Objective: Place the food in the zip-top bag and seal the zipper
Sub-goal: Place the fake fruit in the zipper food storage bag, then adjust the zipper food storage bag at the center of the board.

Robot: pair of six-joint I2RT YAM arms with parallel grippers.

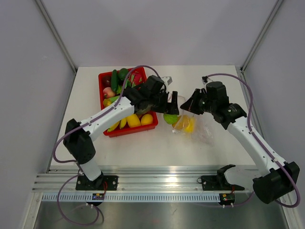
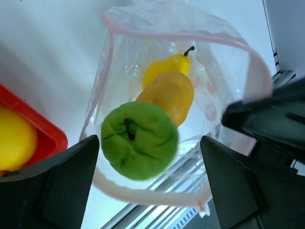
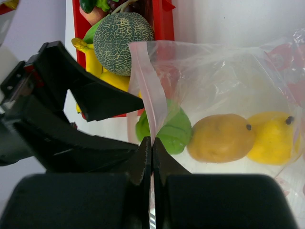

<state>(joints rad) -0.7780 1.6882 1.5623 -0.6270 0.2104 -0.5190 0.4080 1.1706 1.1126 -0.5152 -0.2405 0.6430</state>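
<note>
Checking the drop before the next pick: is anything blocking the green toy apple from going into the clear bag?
Nothing visible blocks it. The green toy apple sits in the open mouth of the clear zip-top bag, which the right gripper pinches by its pink strip. Only the orange-brown toy fruit lies right behind it.

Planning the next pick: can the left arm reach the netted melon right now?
Probably yes: the left gripper is open, and the netted melon lies uncovered on top of the pile in the red tray, close beside it.
</note>
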